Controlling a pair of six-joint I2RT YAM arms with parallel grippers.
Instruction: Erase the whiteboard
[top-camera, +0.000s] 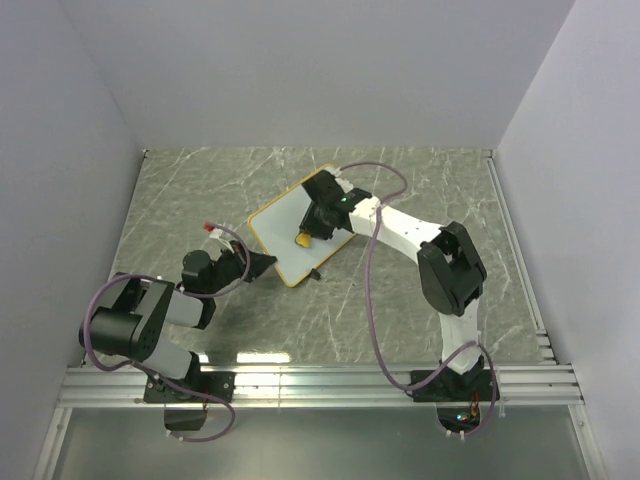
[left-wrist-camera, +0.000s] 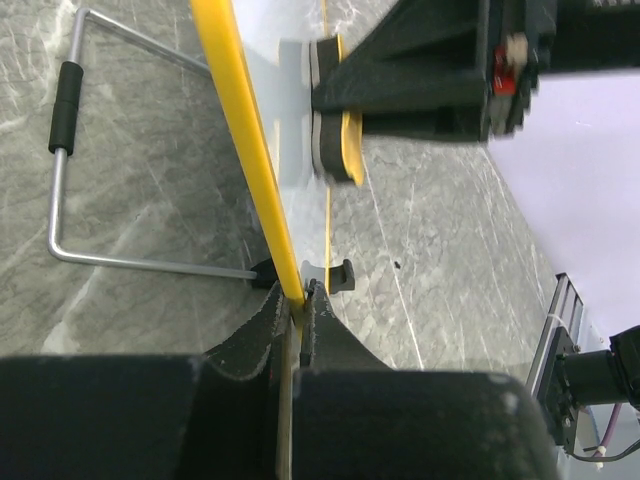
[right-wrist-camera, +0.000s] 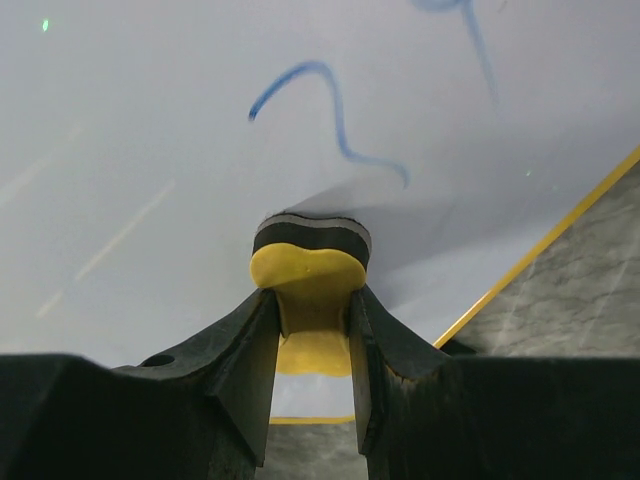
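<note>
The whiteboard, white with a yellow frame, lies tilted near the table's middle. My left gripper is shut on its near-left frame edge; in the left wrist view the yellow frame runs straight between the closed fingers. My right gripper is shut on a small yellow bone-shaped eraser whose dark pad presses on the white surface. Blue pen strokes lie just beyond the eraser. The eraser also shows from the side in the left wrist view.
A bent metal wire stand with a black sleeve sticks out behind the board. A small red-tipped plug on my left arm's wrist shows left of the board. Black feet sit at the board's edge. Metal rails border the near side, white walls the others.
</note>
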